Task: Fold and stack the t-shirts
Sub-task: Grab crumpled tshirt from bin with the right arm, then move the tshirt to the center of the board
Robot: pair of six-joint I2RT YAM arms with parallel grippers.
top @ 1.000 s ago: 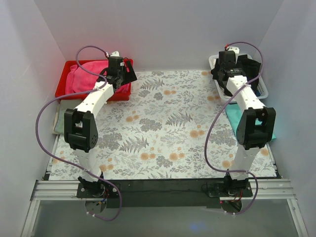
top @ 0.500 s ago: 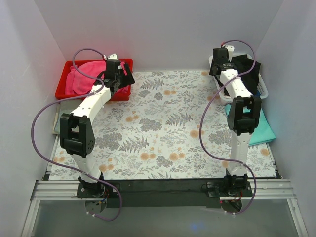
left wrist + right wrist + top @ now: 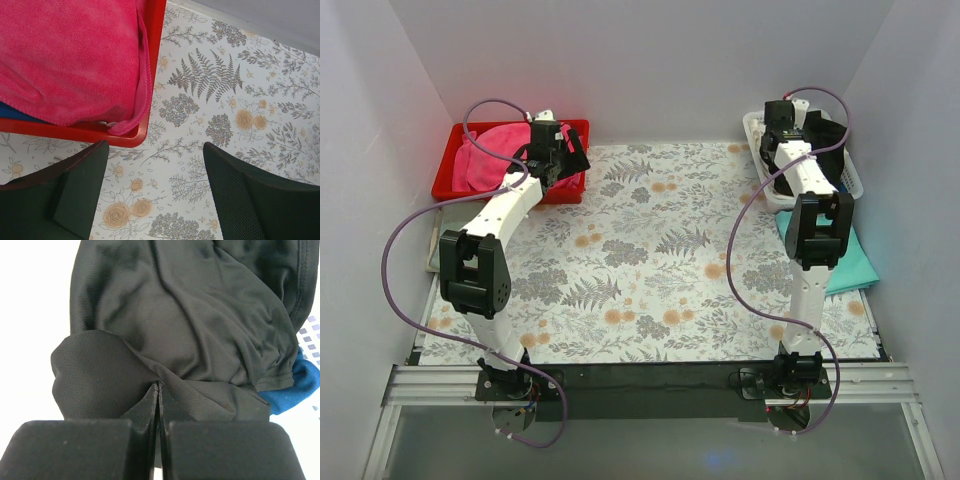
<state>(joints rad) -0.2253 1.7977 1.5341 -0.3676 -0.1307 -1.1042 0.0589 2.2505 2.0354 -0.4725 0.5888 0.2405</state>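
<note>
The black t-shirt (image 3: 827,138) lies bunched in a white basket (image 3: 855,186) at the back right. My right gripper (image 3: 782,127) reaches into that basket. In the right wrist view its jaws (image 3: 159,386) are shut on a fold of the black t-shirt (image 3: 190,315). A teal t-shirt (image 3: 846,262) lies flat on the table's right side, partly under the right arm. My left gripper (image 3: 563,156) hovers by the red bin's front right corner. In the left wrist view it (image 3: 157,187) stands open over the floral cloth with nothing between its fingers.
A red bin (image 3: 448,182) at the back left holds a pink towel (image 3: 488,150), whose corner drapes over the bin's rim (image 3: 80,131). A blue fabric (image 3: 296,388) shows beneath the black shirt. A grey cloth (image 3: 438,250) lies at the table's left edge.
My right gripper has gone from open to shut on the black shirt inside the basket. The left gripper shifted slightly near the red bin and stays open.
</note>
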